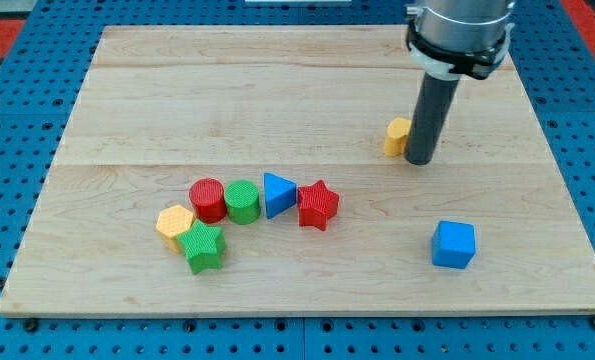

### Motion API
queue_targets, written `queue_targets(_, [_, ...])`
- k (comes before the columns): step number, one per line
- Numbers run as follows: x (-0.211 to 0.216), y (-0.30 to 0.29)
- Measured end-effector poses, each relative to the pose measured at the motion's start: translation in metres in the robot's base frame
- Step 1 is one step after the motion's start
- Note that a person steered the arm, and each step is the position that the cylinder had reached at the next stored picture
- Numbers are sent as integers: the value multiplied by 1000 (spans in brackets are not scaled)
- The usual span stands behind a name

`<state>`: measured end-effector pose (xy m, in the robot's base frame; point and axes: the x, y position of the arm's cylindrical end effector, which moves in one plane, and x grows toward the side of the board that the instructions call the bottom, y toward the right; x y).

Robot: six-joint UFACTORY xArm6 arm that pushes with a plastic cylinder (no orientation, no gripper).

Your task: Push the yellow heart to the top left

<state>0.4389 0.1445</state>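
Observation:
The yellow heart (396, 135) lies on the wooden board (227, 90), right of centre and partly hidden behind my rod. My tip (419, 160) rests on the board, touching the heart's right side. The heart's left half shows; the rest is covered by the rod.
A cluster sits at the lower middle: yellow hexagon (174, 223), green star (203, 246), red cylinder (208, 199), green cylinder (242, 201), blue triangle (277, 193), red star (318, 204). A blue cube (453, 244) lies at the lower right.

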Motion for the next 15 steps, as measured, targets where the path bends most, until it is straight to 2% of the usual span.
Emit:
queue_targets(1, [-20,8])
queue_targets(2, [-57,-18])
queue_targets(3, [-64,-53])
queue_targets(5, [-32,-59])
queue_targets(7, [-43,-184])
queue_targets(8, [-66,-238])
queue_targets(9, [-65,-239])
queue_targets(10, [-41,-198])
queue_targets(11, [-40,-226])
queue_targets(12, [-43,-323])
queue_targets(13, [-113,-331])
queue_targets(14, [-166,-331])
queue_targets(15, [-169,-317])
